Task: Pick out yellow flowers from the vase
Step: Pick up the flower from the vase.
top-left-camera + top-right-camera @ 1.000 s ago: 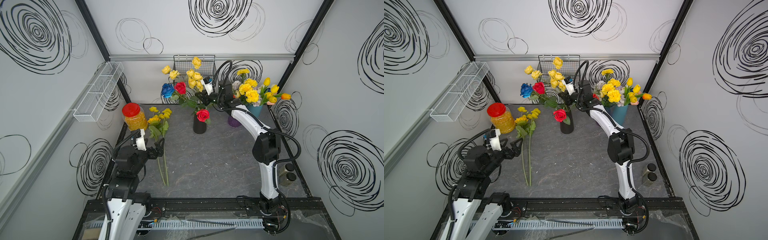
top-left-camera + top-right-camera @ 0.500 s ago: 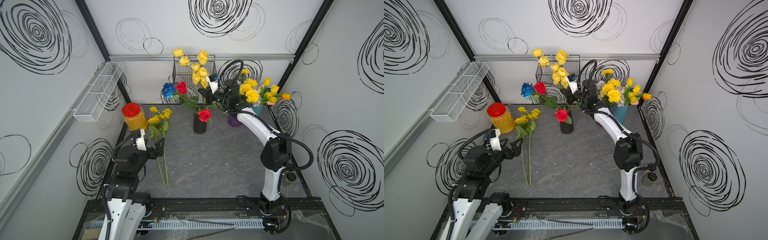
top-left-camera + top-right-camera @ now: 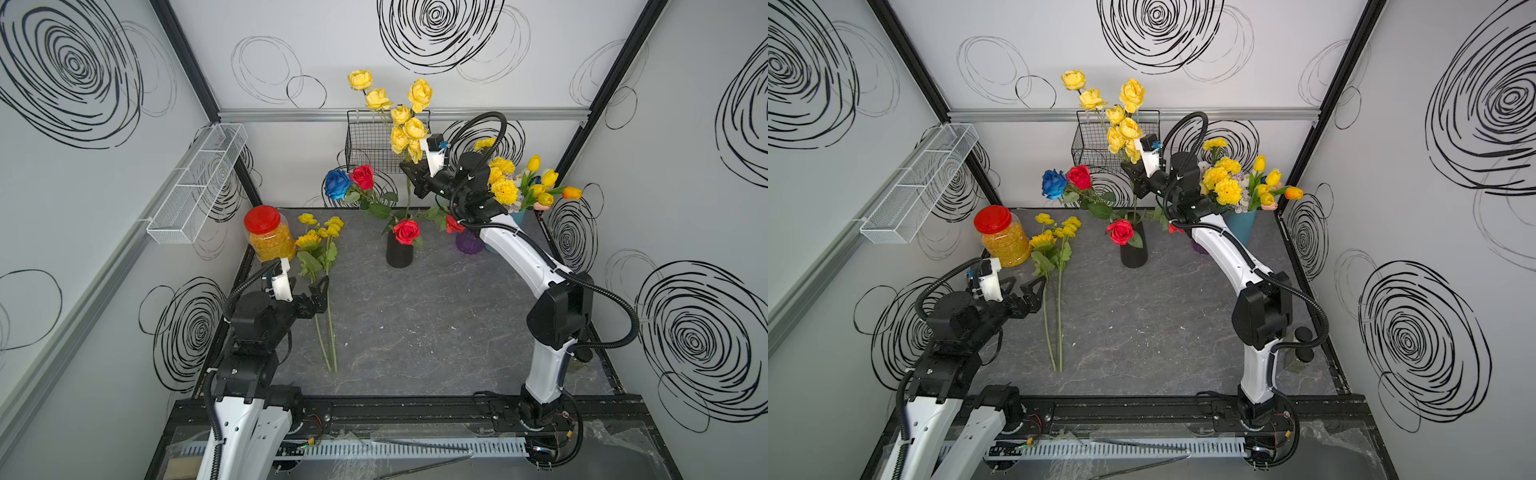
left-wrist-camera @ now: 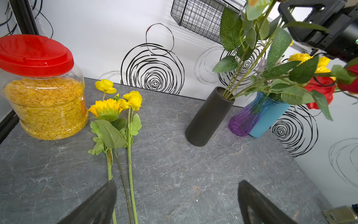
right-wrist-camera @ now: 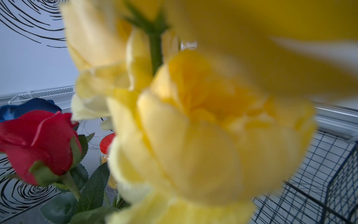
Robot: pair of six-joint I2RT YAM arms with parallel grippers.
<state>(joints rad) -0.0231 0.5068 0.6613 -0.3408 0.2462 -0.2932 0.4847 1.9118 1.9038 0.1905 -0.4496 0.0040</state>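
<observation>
A black vase (image 3: 400,254) (image 3: 1133,255) (image 4: 208,118) stands mid-table with red and blue roses (image 3: 362,176) leaning out of it. High above it, my right gripper (image 3: 409,176) (image 3: 1130,174) is shut on the stem of a spray of yellow roses (image 3: 405,124) (image 3: 1121,120). The thin stem hangs down towards the vase mouth; I cannot tell whether its end is still inside. Those blooms (image 5: 193,135) fill the right wrist view and hide the jaws. Other yellow flowers (image 3: 322,232) (image 3: 1054,235) (image 4: 116,102) lie on the table at the left. My left gripper (image 3: 318,291) (image 3: 1025,291) (image 4: 176,184) hovers open by their stems.
A blue-and-purple vase (image 3: 469,243) (image 4: 257,116) and a light-blue one, with yellow carnations and tulips (image 3: 505,187), stand at the back right, behind my right arm. A red-lidded jar (image 3: 268,237) sits at the back left. A black wire basket (image 3: 370,145) and a white wire shelf (image 3: 199,183) hang on the walls.
My right gripper has risen with the yellow roses, drawing the spray up well above the red and blue roses. The left arm has not moved.
</observation>
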